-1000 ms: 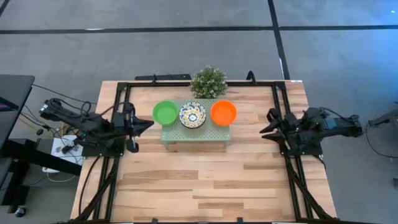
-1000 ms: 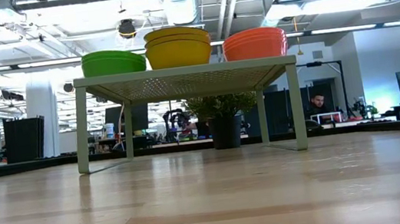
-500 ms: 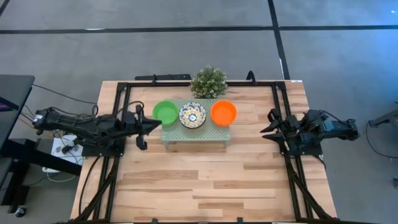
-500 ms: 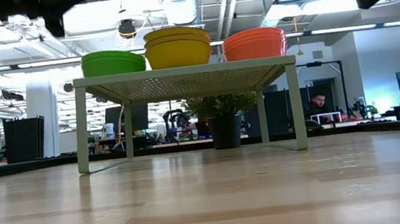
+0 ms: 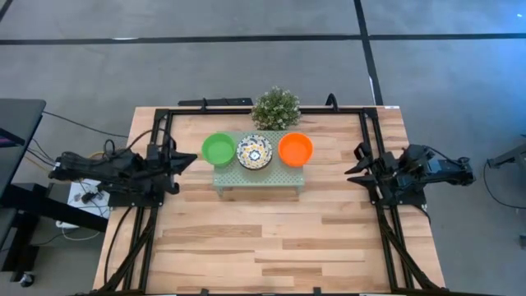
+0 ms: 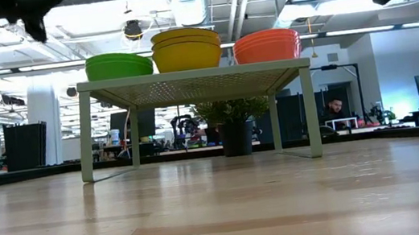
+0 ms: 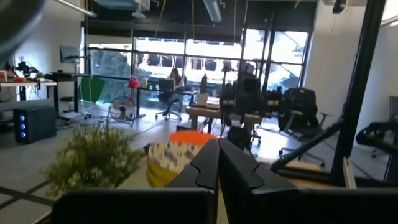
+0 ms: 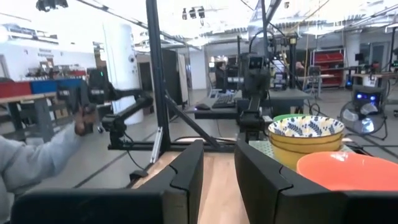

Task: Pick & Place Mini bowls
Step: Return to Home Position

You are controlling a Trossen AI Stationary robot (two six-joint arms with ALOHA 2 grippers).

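Three stacks of mini bowls stand in a row on a pale green perforated platform (image 5: 258,176), every bowl upright with its mouth facing up. The bowls are round, so none has a long axis of its own; each stack rises vertically, and the row runs along the line from one gripper to the other.

The green bowls (image 5: 219,149) form the stack nearest the left gripper (image 5: 187,161), just ahead of its tips and not touched by them. The patterned bowls (image 5: 255,152) sit in the middle of the row; the low view shows their outsides yellow, and their stack is the tallest. The orange bowls (image 5: 296,149) are the stack toward the right gripper (image 5: 355,164), well apart from its tips.

Left gripper: jaws pressed together, holding nothing, raised above the table (image 5: 271,238) beside the platform's end. In its wrist view the two dark fingers (image 7: 208,163) meet, with the patterned and orange stacks beyond them.

Right gripper: jaws spread with a clear gap, holding and touching nothing, near the opposite table edge. Its wrist view shows the orange and patterned stacks to one side of the parted fingers (image 8: 186,171).

A small bushy plant (image 5: 276,108) stands just behind the platform, off the line between the jaws. Each stack nests bowls of one kind only.
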